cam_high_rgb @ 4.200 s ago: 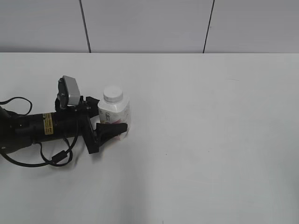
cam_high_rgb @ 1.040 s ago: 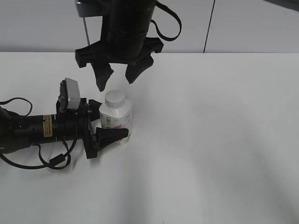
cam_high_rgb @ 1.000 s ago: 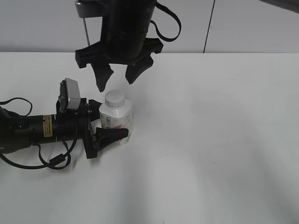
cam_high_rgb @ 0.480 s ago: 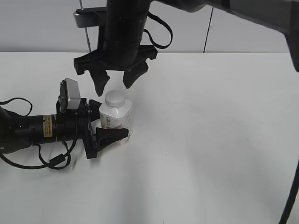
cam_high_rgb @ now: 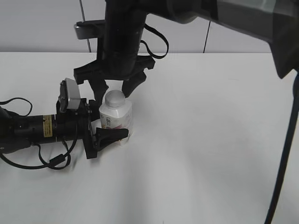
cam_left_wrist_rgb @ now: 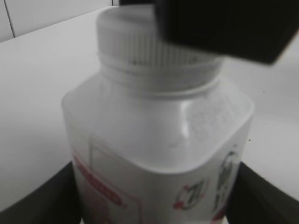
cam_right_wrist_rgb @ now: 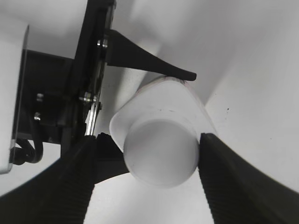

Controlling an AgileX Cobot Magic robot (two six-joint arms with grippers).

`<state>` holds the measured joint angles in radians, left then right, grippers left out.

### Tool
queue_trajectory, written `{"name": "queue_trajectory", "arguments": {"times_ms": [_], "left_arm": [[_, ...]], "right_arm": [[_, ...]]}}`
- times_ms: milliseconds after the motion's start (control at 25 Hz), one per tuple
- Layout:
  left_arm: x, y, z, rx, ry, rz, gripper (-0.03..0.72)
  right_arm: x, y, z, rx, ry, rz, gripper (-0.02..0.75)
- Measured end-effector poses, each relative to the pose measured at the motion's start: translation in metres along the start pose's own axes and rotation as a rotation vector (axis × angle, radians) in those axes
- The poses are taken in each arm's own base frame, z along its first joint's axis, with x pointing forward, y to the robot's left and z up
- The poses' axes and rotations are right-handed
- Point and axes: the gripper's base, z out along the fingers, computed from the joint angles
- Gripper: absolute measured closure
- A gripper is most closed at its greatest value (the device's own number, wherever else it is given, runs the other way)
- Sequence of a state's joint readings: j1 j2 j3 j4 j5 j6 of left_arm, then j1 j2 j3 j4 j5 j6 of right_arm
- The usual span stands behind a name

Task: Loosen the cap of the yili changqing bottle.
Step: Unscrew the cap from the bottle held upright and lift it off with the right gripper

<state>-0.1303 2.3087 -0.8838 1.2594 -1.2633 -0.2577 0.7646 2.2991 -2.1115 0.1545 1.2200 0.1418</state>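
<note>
The worktop (cam_high_rgb: 210,154) was a plain white surface, and the task's things sat toward its left. The right arm reached down from above and across the middle, its pincer (cam_high_rgb: 113,86) spread wide with one finger on each side of the cap (cam_high_rgb: 114,98). In the right wrist view the right-hand finger stood right against the cap's edge, with a gap showing only on the left, so nothing was gripped there yet. The left arm lay low along the worktop, and its pincer (cam_high_rgb: 108,126) was clamped on the body of the yili changqing bottle (cam_high_rgb: 116,117), holding it upright with the pink-red label facing front. In the left wrist view the bottle (cam_left_wrist_rgb: 159,154) filled the frame between the dark fingers, and the ribbed cap (cam_left_wrist_rgb: 140,46) sat square on the neck.

By my judgement the bracing was done and the approach nearly so. Closing the right pincer on the cap and turning it were both left to do; the cap looked fully seated.
</note>
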Motion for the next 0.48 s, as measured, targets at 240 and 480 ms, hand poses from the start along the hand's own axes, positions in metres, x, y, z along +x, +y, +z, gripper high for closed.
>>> {"name": "queue_trajectory", "arguments": {"times_ms": [240,480], "left_arm": [[0.0000,-0.0001,0.0000,0.001,0.000,0.000,0.186],[0.0000,-0.0001,0.0000,0.001,0.000,0.000,0.186]], "right_arm": [[-0.0002,-0.0015,0.0000,0.016,-0.002,-0.006,0.207],[-0.0002,-0.0021,0.0010,0.021,-0.001,-0.007,0.299]]}}
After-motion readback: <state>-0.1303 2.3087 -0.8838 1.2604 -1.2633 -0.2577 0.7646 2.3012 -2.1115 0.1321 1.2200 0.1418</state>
